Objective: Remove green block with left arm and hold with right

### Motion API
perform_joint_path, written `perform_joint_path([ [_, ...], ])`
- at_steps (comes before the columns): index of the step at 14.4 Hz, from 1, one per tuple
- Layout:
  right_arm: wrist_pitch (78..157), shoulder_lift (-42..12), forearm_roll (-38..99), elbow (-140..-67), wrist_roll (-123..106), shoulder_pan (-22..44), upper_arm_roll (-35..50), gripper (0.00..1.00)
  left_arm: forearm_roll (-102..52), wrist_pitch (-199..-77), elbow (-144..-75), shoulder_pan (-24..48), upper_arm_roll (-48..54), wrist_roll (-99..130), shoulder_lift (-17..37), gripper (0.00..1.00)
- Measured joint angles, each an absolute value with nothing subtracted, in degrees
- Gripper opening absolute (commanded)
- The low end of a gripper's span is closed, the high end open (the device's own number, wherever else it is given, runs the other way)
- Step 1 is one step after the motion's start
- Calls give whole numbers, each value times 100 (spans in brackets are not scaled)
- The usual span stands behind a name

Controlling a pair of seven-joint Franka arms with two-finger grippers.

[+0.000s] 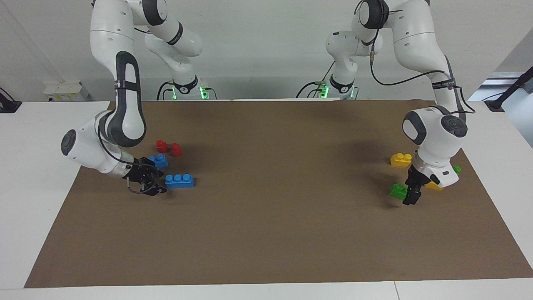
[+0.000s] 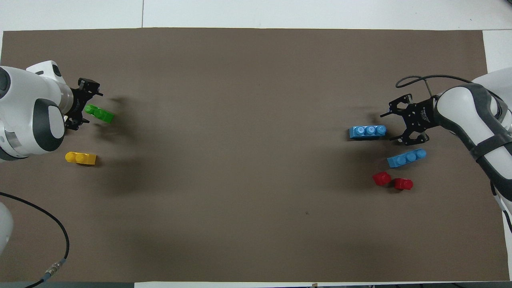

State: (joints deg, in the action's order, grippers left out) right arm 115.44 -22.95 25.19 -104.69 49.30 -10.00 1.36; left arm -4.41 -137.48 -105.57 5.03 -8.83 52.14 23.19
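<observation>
A green block [image 1: 397, 191] lies on the brown mat at the left arm's end, also in the overhead view [image 2: 101, 114]. My left gripper [image 1: 411, 192] is low beside it. In the overhead view the left gripper [image 2: 85, 105] is open, with one end of the block between its fingers. A second green block [image 1: 457, 169] shows only as a sliver past the left wrist. My right gripper [image 1: 160, 182] is open and empty, low over the mat at the right arm's end, beside a blue brick [image 1: 179, 180]. It shows in the overhead view too [image 2: 396, 122].
A yellow brick [image 1: 401, 159] lies nearer to the robots than the green block, and another yellow brick [image 1: 433, 186] is partly hidden under the left wrist. A second blue brick [image 2: 407, 158] and two red pieces [image 2: 382, 178] [image 2: 403, 184] lie at the right arm's end.
</observation>
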Motion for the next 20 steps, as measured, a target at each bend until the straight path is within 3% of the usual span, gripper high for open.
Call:
perform_joint_path([
  [7, 10452, -1626, 1401, -9461, 4711, -956, 195, 100, -441, -13380, -10396, 522, -846, 4291, 1747, 100],
  [12, 9528, -814, 822, -9340, 2829, -527, 235, 100, -441, -12414, -10296, 524, -844, 2744, 1095, 100],
  [15, 9195, -345, 266, -9335, 2387, -77, 252, 100, -441, -11492, -9889, 523, -845, 1699, 906, 100],
  [20, 8917, -53, 72, -9337, 1606, 33, 206, 100, -194, -10352, -9269, 524, -776, 763, 680, 100],
])
